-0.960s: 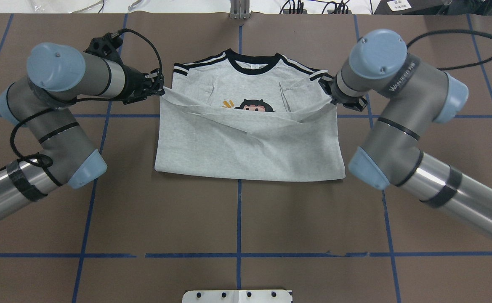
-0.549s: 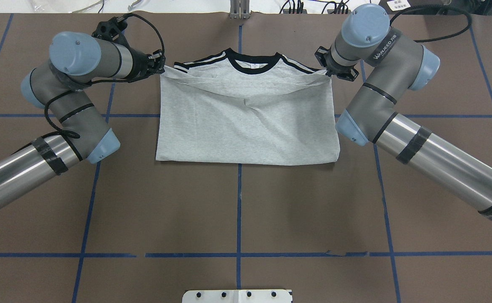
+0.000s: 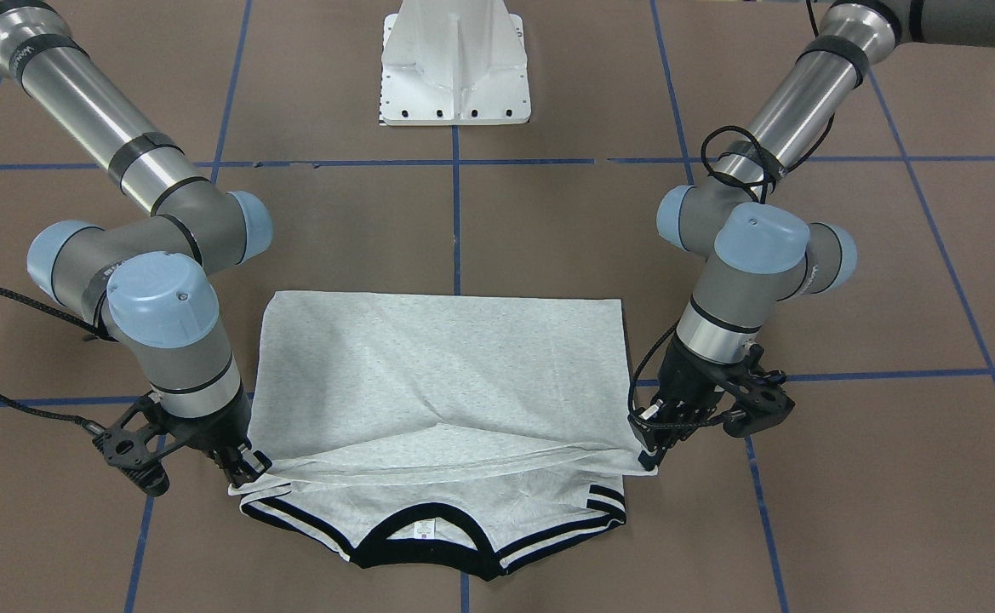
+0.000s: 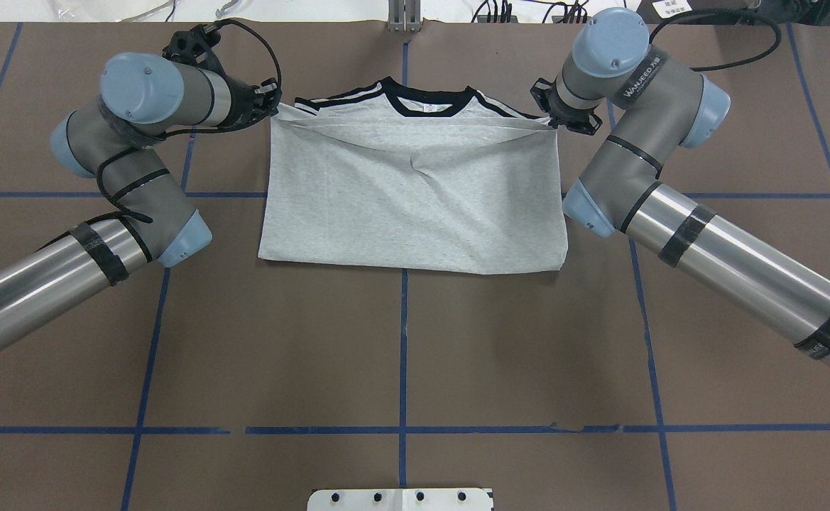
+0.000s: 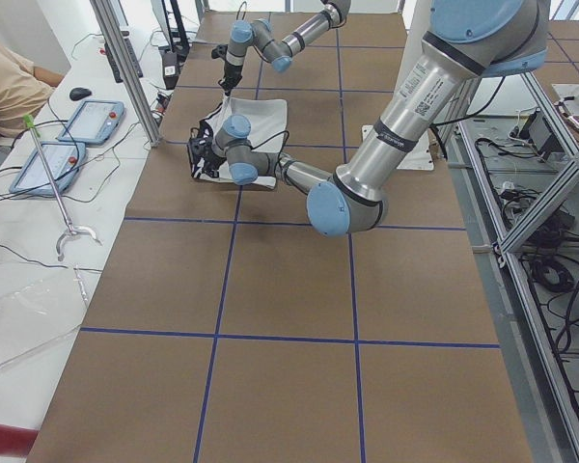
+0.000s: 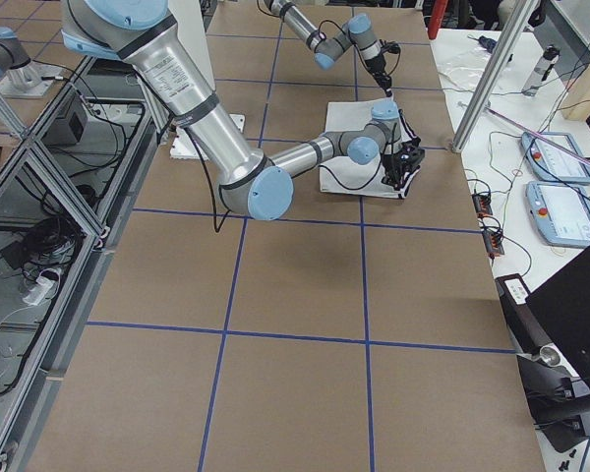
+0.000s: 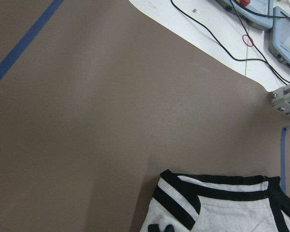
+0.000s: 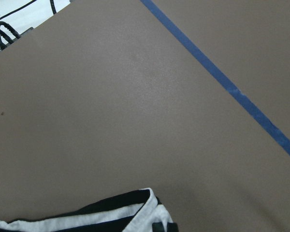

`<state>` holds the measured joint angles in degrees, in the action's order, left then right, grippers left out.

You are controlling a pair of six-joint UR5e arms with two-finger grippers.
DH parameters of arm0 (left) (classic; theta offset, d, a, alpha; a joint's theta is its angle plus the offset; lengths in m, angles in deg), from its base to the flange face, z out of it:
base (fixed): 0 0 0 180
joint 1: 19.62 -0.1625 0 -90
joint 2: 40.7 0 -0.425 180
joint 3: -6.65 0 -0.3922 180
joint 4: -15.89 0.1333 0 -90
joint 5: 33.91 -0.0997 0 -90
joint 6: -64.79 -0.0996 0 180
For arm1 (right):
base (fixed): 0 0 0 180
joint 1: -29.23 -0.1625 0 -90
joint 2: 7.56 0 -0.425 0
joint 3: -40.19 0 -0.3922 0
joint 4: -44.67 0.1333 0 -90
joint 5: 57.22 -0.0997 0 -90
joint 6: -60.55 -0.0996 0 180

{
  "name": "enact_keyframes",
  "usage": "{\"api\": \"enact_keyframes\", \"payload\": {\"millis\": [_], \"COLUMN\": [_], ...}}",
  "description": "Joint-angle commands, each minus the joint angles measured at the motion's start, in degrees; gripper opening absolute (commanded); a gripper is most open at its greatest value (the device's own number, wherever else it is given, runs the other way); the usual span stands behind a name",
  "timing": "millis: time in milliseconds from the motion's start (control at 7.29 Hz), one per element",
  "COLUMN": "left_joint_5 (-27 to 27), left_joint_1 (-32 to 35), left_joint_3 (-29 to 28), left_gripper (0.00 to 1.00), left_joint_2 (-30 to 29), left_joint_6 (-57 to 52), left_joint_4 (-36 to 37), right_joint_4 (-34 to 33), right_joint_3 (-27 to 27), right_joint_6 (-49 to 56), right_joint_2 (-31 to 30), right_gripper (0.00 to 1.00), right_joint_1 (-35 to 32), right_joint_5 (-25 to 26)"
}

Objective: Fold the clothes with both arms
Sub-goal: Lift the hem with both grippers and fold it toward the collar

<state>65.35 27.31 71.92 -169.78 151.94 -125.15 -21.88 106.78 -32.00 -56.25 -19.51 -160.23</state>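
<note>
Roughly: brown table with blue tape lines spreads wide around the grey T-shirt, which lies flat near the far edge, hem doubled up just short of the black collar. Left arm and right arm flank it; white pedestal base sits well apart. Left gripper and right gripper each clamp a hem corner beside the striped shoulders.
</note>
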Motion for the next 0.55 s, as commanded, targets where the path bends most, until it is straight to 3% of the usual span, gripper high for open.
{"api": "enact_keyframes", "payload": {"millis": [0,274,412], "left_joint_5": [-0.21,-0.21,-0.30], "left_joint_1": [0.01,0.01,0.01], "left_joint_3": [-3.82,-5.15,-5.25], "left_gripper": [0.00,0.00,0.34], "left_joint_2": [-1.78,-1.96,-1.96], "left_joint_6": [-0.05,-0.40,-0.66], "left_joint_4": [-1.87,-1.96,-2.22], "right_joint_4": [2.47,2.74,2.74], "right_joint_3": [-2.51,-2.16,-1.99], "right_joint_6": [-0.08,-0.35,-0.52], "right_joint_2": [-0.01,0.17,0.69], "right_gripper": [0.00,0.00,0.55], "right_joint_1": [-0.04,-0.39,-0.57], "right_joint_5": [0.09,0.01,0.01]}}
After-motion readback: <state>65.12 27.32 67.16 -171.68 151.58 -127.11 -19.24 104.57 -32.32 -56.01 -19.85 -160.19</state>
